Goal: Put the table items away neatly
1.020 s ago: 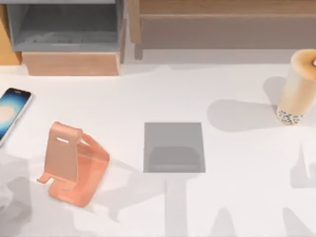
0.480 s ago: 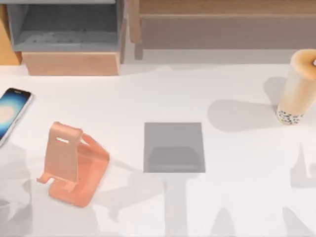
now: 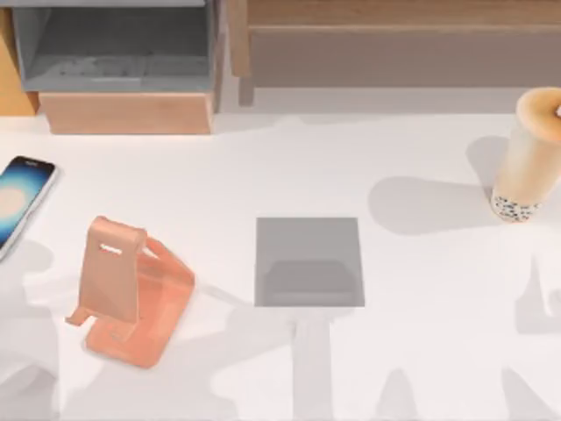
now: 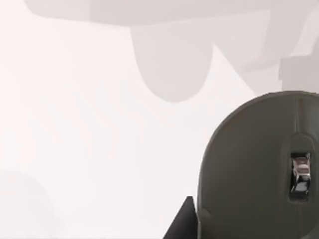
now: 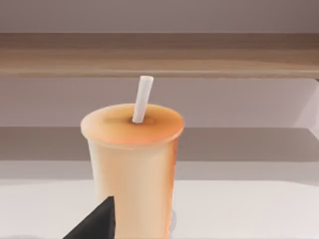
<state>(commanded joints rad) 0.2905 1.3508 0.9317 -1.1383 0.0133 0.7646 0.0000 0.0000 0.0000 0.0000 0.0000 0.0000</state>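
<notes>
A: White tabletop (image 3: 263, 167), wooden shelving along the far edge. What's nearest the left gripper?

B: Olive-grey computer mouse (image 4: 259, 169), held in the left gripper, clear of the table, scroll wheel up. One dark fingertip shows just beside its shell; can't tell the finger spread.

A: How to do it well?

B: My guess is putting the held mouse away. Keep the fingers across the narrow sides, low enough not to slip off the curve.

A: Right gripper?

B: Faces the boba cup (image 5: 132, 164) with its white straw (image 5: 142, 99), close in front, upright. Fingertip beside the cup wall, spread can't tell either.

A: Farther out?

B: Smartphone (image 3: 19, 203) at the table's left edge, screen lit, flat. Pink phone stand (image 3: 127, 294) near it, grey square pad (image 3: 308, 261) mid-table. Grey open cubby (image 3: 114, 44) beyond.
</notes>
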